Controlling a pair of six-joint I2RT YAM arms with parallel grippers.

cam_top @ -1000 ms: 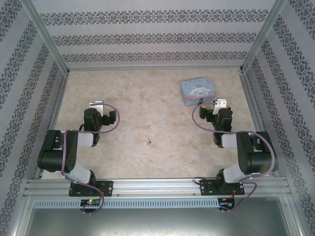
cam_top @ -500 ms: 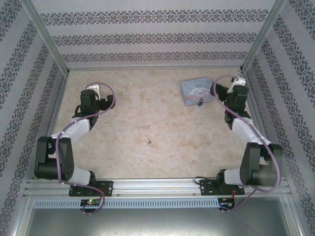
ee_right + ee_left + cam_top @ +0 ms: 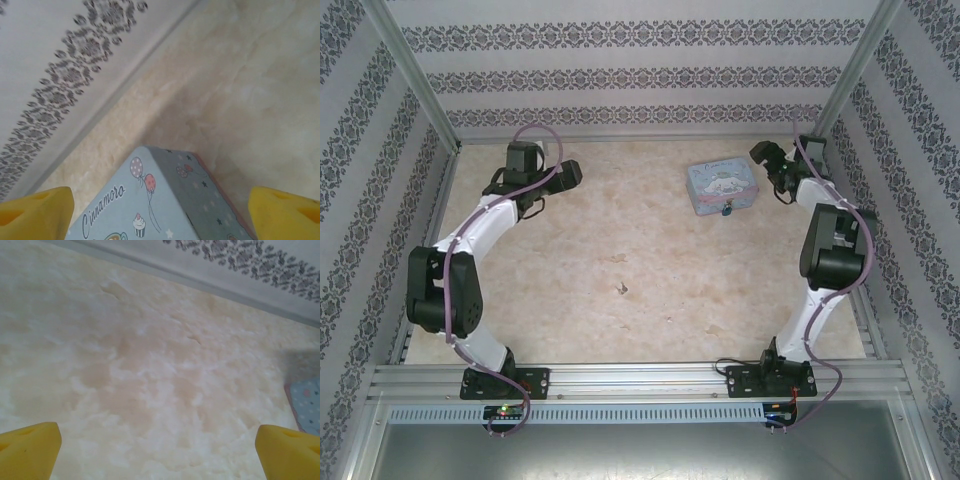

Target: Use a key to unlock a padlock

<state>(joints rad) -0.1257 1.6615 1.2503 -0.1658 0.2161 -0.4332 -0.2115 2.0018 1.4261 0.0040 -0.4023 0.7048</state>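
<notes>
The 2 claws are hanging released: the left gripper over bare table, the right gripper hovering beside the tin. The padlock is sitting at the tin's near side; steadying the tin first is looking wise

I'm working in a lab test booth: aluminium rails along the bottom of the frame, patterned wall panels across the top and sides, a marbled tabletop between.
</notes>
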